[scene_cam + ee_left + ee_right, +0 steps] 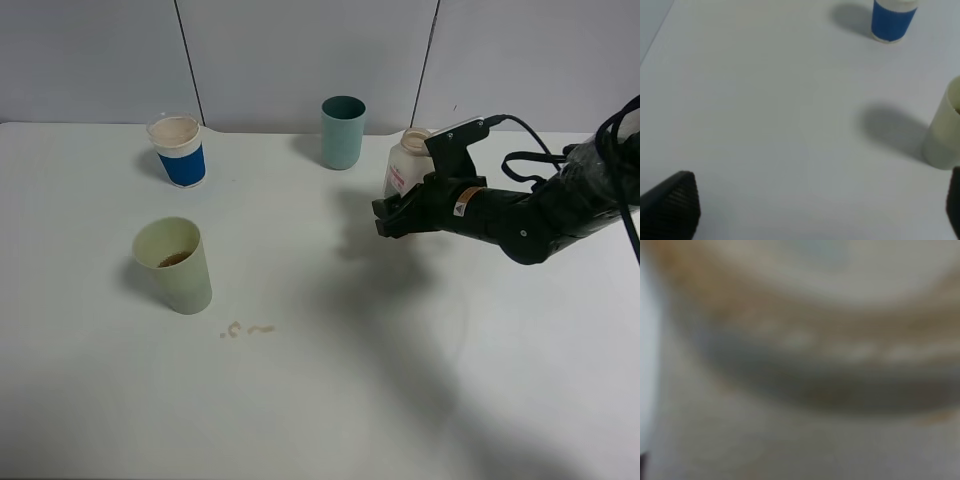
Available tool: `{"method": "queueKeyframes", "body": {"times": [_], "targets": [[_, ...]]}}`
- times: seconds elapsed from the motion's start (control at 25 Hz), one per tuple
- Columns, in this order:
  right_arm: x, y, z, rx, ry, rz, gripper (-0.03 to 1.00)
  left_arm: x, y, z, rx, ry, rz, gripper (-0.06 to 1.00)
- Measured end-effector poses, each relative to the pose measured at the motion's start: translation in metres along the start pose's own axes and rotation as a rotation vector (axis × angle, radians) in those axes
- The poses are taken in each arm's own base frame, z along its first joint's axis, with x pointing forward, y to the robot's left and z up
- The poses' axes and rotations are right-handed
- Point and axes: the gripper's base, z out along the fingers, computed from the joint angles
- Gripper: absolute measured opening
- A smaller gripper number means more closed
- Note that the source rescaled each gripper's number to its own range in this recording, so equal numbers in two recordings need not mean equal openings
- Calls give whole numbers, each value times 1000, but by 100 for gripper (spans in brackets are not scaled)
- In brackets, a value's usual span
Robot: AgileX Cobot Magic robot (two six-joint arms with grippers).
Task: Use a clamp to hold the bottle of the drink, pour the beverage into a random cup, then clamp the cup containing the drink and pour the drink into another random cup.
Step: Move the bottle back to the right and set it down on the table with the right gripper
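The bottle [409,160] stands upright at the back right of the table. My right gripper [390,216] is at its lower body, fingers on either side. The right wrist view is a blurred close-up of the bottle [800,365], so the jaws' state is unclear. The pale yellow-green cup [176,266] stands at the front left with brown beverage [177,259] at its bottom. The blue-and-white cup [180,151] stands behind it. My left gripper [812,205] is wide open and empty above bare table, with the yellow-green cup [944,135] and blue cup [892,21] ahead.
A teal cup [343,132] stands at the back centre, left of the bottle. A few brown spilled drops [246,329] lie on the white table [330,400] to the right of the yellow-green cup. The left arm is outside the high view.
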Motion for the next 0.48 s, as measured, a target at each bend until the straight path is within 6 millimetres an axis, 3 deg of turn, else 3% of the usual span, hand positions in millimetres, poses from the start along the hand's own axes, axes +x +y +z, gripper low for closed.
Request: {"method": "queueKeyframes", "body": {"times": [0.48], "targets": [[0,-1,0,12,5,62,97,0,0,0,0,0,0,100]]}}
